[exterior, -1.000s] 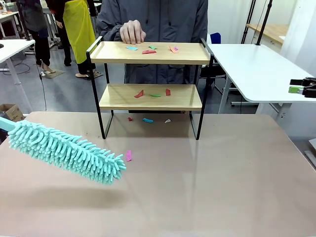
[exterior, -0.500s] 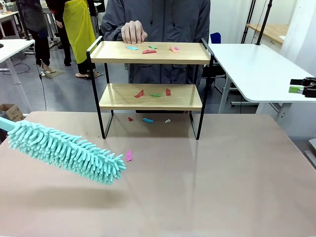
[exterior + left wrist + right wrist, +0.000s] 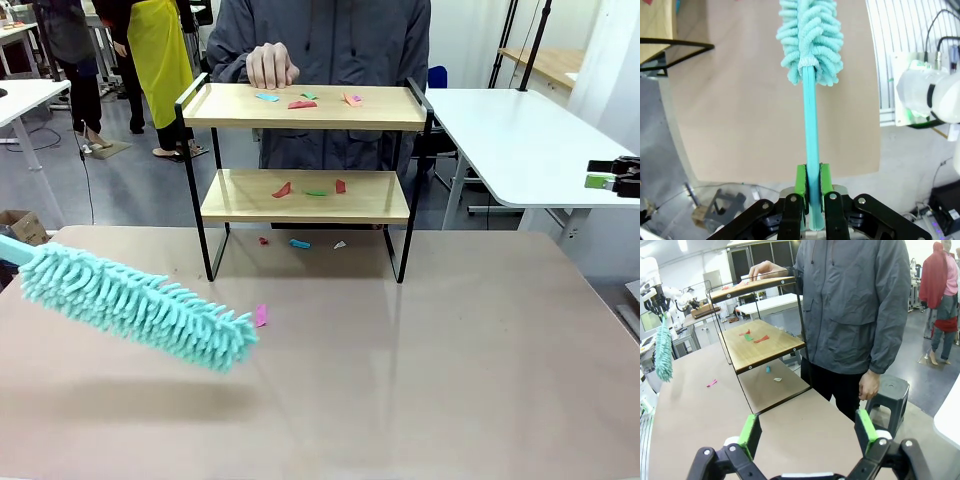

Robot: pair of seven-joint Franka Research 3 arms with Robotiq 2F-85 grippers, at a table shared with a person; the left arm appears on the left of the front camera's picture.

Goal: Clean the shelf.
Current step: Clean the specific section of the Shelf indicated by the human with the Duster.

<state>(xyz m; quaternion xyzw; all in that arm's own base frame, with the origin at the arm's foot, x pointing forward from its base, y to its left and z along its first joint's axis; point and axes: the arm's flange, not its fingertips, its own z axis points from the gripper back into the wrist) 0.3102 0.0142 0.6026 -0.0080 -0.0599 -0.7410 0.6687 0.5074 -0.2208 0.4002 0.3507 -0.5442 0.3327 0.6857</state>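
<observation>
— So, where does the shelf [image 3: 380, 108] stand?

— At the far middle of the tabletop [image 3: 430, 380], upright, with both boards level. A person stands just behind it, one hand [image 3: 270, 65] resting on the far left part of the top board.

— What lies on it?

— Small coloured scraps [image 3: 302, 103]. The top board has blue, red, green and pink ones, and the lower board has two red and one green. A few more lie on the tabletop under the shelf. One pink scrap [image 3: 261, 315] lies nearer, apart from the rest.

— And the left gripper [image 3: 812, 175]?

— Its fingers [image 3: 800, 179] are clamped on the thin teal handle of a duster [image 3: 135, 305]. The fluffy head hangs over the near left of the tabletop and slants down to the right, with its tip just beside that pink scrap. A soft shadow lies under it. The duster is well apart from the shelf.

— The right gripper [image 3: 807, 431]?

— Its fingers are spread wide with nothing between them. It sits out at the right, well apart from the shelf. Its wrist view looks across the tabletop at the shelf's end, with the person close by.
</observation>
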